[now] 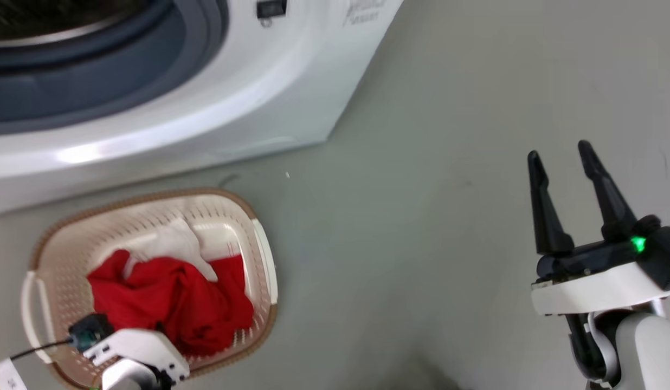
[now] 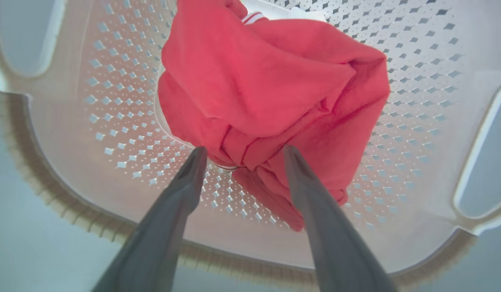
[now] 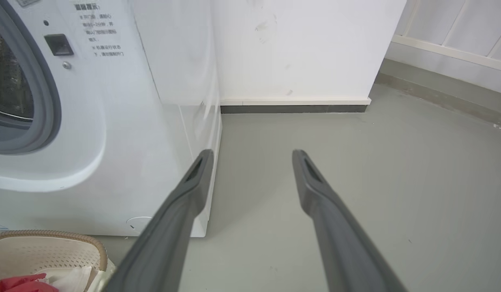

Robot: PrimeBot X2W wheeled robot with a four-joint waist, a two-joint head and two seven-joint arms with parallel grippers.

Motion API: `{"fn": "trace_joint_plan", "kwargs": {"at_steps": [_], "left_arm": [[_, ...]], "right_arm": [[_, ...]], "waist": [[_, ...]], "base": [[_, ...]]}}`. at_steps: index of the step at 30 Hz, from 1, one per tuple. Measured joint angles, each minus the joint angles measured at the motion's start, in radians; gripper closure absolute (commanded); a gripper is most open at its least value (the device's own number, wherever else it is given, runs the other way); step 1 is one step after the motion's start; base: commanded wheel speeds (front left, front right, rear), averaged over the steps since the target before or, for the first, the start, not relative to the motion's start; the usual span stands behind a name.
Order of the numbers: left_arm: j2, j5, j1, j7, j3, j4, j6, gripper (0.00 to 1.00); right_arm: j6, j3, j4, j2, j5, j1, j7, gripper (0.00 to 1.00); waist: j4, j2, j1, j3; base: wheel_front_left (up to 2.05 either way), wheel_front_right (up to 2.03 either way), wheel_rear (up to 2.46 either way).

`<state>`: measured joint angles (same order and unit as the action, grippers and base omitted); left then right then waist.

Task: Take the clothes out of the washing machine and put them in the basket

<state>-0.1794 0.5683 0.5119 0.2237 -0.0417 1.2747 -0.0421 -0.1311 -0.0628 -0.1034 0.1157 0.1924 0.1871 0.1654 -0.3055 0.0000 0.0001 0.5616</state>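
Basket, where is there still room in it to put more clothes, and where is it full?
Bare room lies along the basket wall nearest the washing machine, left and right of the white cloth. The middle is crowded with red clothes, with the open left gripper over their near edge. The floor between basket and right gripper is bare too.

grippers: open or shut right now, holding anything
Left gripper: open, holding nothing, jaws spread just above the red garment in the basket.
Right gripper: open, empty, over the floor.
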Motion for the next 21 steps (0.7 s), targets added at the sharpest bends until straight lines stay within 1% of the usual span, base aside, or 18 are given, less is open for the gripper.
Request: {"fn": "trace_joint_plan", "kwargs": {"at_steps": [6, 11, 16, 21], "left_arm": [[0.016, -0.015, -0.054, 0.028, 0.018, -0.004, 0.023, 0.0], [0.035, -0.044, -0.099, 0.036, 0.038, -0.054, 0.024, 0.0], [0.035, -0.112, -0.153, 0.039, 0.046, -0.233, -0.004, 0.0], [0.04, -0.183, -0.233, 0.04, 0.053, -0.415, -0.015, 0.0]], "right_arm": [[0.0, -0.003, 0.016, -0.012, -0.029, -0.045, -0.032, 0.0], [0.0, 0.002, 0.035, -0.023, -0.054, -0.1, -0.061, 0.0], [0.0, 0.014, 0.04, -0.038, -0.072, -0.143, -0.078, 0.0], [0.0, 0.028, 0.044, -0.049, -0.096, -0.19, -0.096, 0.0]], "waist": [[0.027, 0.0, -0.0001, -0.146], [0.062, 0.0, -0.0002, -0.266], [0.103, 0.0, -0.0003, -0.371], [0.143, 0.0, -0.0004, -0.461]], "base": [[0.0, 0.0, 0.0], [0.0, 0.0, 0.0], [0.0, 0.0, 0.0], [0.0, 0.0, 0.0]]}}
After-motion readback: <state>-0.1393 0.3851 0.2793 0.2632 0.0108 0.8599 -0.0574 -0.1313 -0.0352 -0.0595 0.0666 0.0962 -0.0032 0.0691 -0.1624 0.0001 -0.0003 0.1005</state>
